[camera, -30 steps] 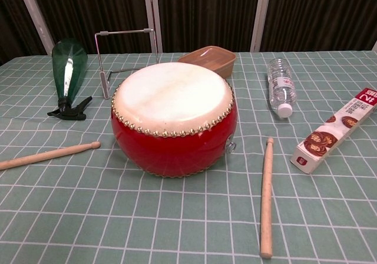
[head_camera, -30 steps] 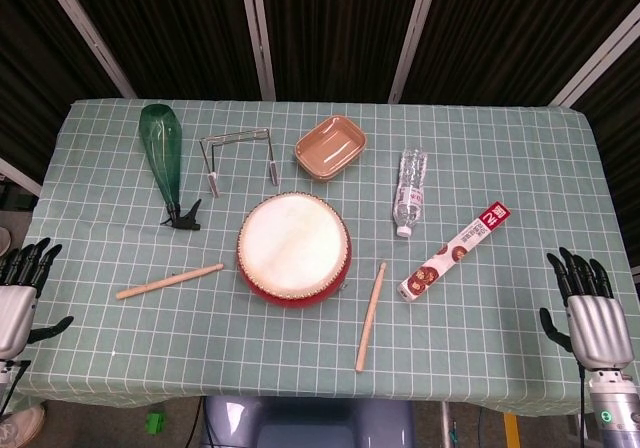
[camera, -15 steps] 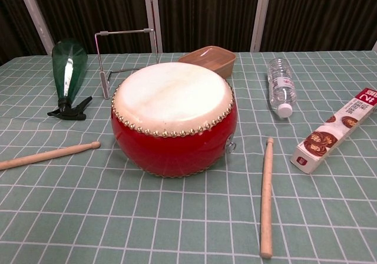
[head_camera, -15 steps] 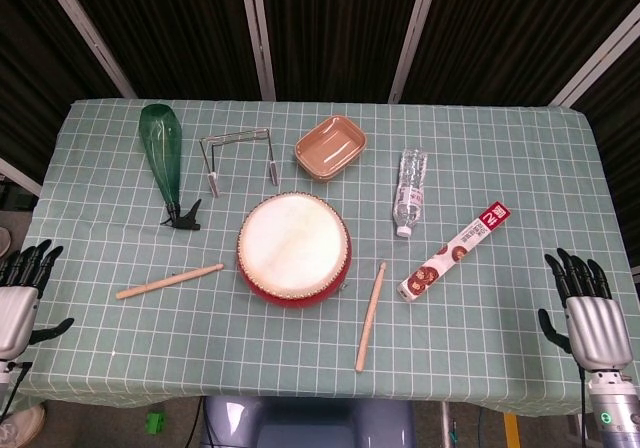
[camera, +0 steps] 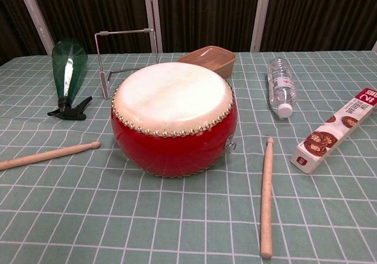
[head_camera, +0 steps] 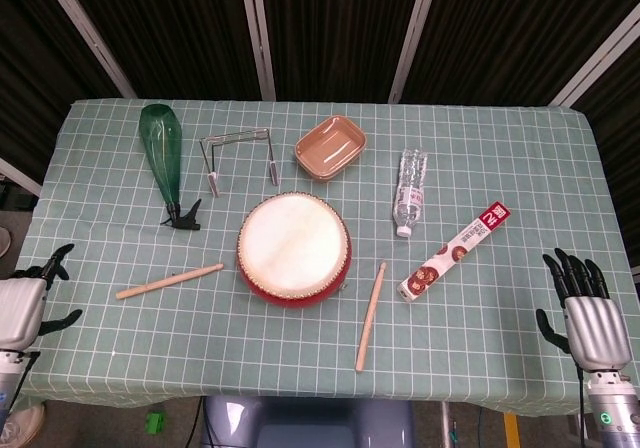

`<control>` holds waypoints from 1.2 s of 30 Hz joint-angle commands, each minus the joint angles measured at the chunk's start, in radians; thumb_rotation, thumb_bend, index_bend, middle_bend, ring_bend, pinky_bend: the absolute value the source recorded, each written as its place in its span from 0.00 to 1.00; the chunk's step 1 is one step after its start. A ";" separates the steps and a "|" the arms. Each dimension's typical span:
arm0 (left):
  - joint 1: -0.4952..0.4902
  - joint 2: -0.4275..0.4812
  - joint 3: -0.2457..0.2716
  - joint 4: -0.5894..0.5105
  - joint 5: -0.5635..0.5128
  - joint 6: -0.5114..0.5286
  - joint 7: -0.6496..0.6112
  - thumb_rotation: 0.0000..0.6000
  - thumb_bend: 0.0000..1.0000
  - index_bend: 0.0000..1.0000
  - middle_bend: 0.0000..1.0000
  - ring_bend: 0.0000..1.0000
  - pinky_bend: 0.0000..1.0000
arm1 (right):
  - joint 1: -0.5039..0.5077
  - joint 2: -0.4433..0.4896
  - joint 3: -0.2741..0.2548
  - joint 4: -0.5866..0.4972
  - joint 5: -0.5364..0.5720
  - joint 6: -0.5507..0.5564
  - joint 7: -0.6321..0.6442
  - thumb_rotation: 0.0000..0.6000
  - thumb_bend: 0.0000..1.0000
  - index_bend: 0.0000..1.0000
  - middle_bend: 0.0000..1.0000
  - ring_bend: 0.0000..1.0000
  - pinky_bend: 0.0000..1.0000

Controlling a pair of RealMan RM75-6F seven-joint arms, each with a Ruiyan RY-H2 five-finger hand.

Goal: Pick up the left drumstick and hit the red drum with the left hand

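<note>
One red drum [head_camera: 293, 248] sits centre-table, between two drumsticks. The left drumstick [head_camera: 169, 280] lies apart from the empty, partly closed left hand [head_camera: 24, 303]; the right hand [head_camera: 586, 318] is likewise empty. The box's [head_camera: 455, 250] writing is unreadable.

Red drum [head_camera: 294, 249] sits at frame centre on the checked table [head_camera: 500, 168]. Left drumstick [head_camera: 169, 281] lies flat to its left, untouched. Left hand [head_camera: 25, 301] at lower-left edge, empty, fingers partly closed. Right hand [head_camera: 586, 313] at lower right, empty, fingers spread.
</note>
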 commanded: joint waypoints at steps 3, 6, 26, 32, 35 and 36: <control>-0.108 -0.072 -0.071 -0.086 -0.246 -0.160 0.197 1.00 0.25 0.45 1.00 1.00 0.96 | 0.000 0.002 0.001 0.000 0.005 -0.004 0.012 1.00 0.44 0.00 0.00 0.00 0.04; -0.146 -0.104 -0.084 -0.108 -0.361 -0.205 0.276 1.00 0.27 0.44 1.00 1.00 0.97 | 0.001 0.005 0.001 -0.002 0.007 -0.008 0.019 1.00 0.44 0.00 0.00 0.00 0.04; -0.280 -0.278 -0.079 -0.022 -0.663 -0.201 0.514 1.00 0.31 0.40 1.00 1.00 0.98 | 0.007 0.017 0.003 -0.013 0.011 -0.021 0.055 1.00 0.44 0.00 0.00 0.00 0.04; -0.292 -0.301 -0.081 0.040 -0.706 -0.204 0.504 1.00 0.31 0.44 1.00 1.00 0.98 | 0.006 0.017 0.000 -0.015 0.010 -0.022 0.059 1.00 0.44 0.00 0.00 0.00 0.04; -0.301 -0.319 -0.075 0.067 -0.719 -0.219 0.499 1.00 0.31 0.45 1.00 1.00 0.98 | 0.004 0.016 -0.001 -0.015 0.010 -0.019 0.059 1.00 0.44 0.00 0.00 0.00 0.04; -0.304 -0.324 -0.073 0.072 -0.721 -0.222 0.498 1.00 0.31 0.45 1.00 1.00 0.98 | 0.004 0.015 0.000 -0.014 0.011 -0.019 0.060 1.00 0.44 0.00 0.00 0.00 0.04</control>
